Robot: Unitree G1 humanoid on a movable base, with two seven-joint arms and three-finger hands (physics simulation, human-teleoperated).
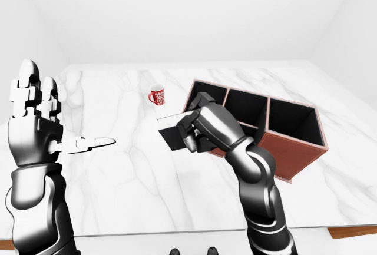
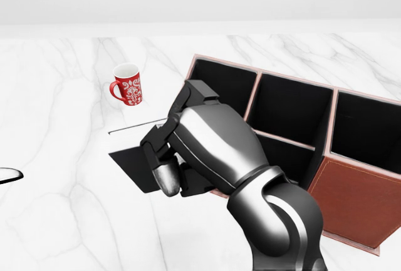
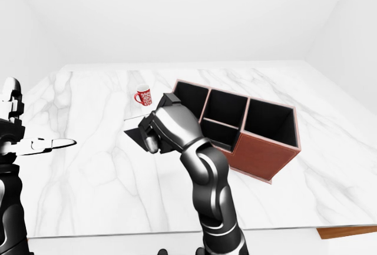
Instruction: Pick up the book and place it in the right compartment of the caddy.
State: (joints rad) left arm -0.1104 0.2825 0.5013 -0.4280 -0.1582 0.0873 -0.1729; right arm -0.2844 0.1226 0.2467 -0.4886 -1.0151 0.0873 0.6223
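white marble table (image 2: 56,158): right hand (image 2: 188,152) clamps the book (image 2: 131,164) aloft beside the caddy (image 2: 351,196); left hand (image 1: 35,125) spread

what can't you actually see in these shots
- Most of the book: head view, the right hand covers it.
- Caddy lower left wall and left compartment floor: head view, behind the hand and arm.
- Caddy's right end: cut off by the head view's right edge.
- Left hand: almost entirely outside the head view.
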